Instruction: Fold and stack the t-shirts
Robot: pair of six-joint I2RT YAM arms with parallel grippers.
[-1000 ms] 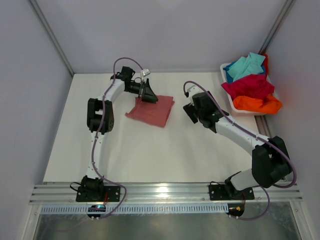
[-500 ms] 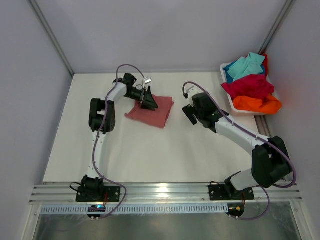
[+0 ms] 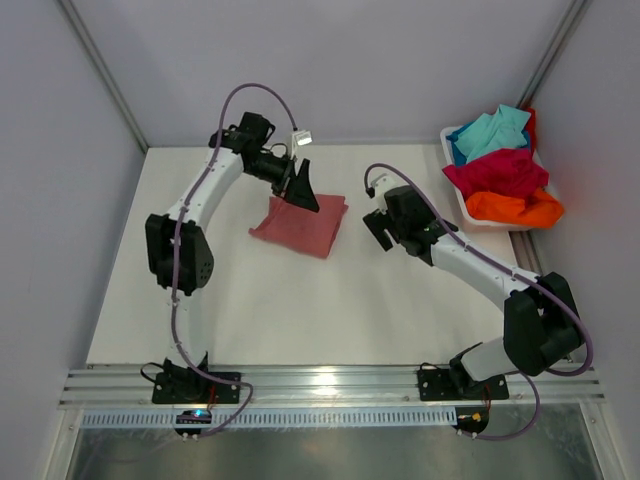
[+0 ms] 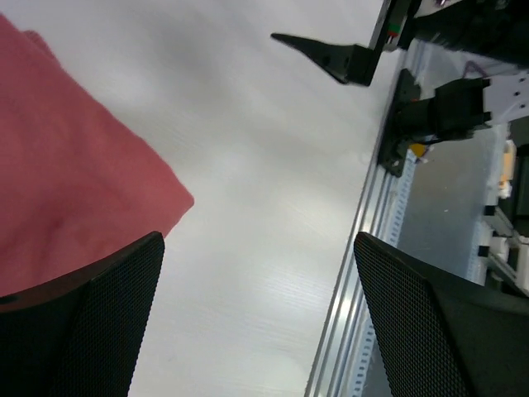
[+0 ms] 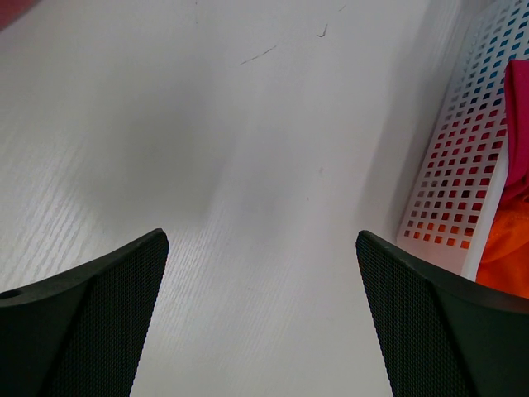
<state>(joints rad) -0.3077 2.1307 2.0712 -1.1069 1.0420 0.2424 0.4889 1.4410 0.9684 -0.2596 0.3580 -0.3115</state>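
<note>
— is the left gripper [image 3: 301, 190] gripping the salmon tee [image 3: 300, 226]?
— no, its jaws gape wide and empty over the tee's far edge. the right gripper [image 3: 376, 226] gapes too, above the bare table [image 3: 300, 300]. the other tees [image 3: 495, 172] sit in the tub [image 5: 463, 149].

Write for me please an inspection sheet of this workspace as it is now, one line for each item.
Surface: white table, faint scratches in the right wrist view.
Job's things: pink t-shirt lies flat on the table and looks folded; turquoise t-shirt, crimson t-shirt and orange t-shirt are heaped unfolded in the white tub.
Clutter: nothing seen.
Grippers: left gripper at the pink t-shirt's far edge, jaws open and empty; right gripper between shirt and tub, jaws open and empty.
Cables: purple cables loop along both arms, not snagged.
Surroundings: grey walls, metal rail at the near edge.
</note>
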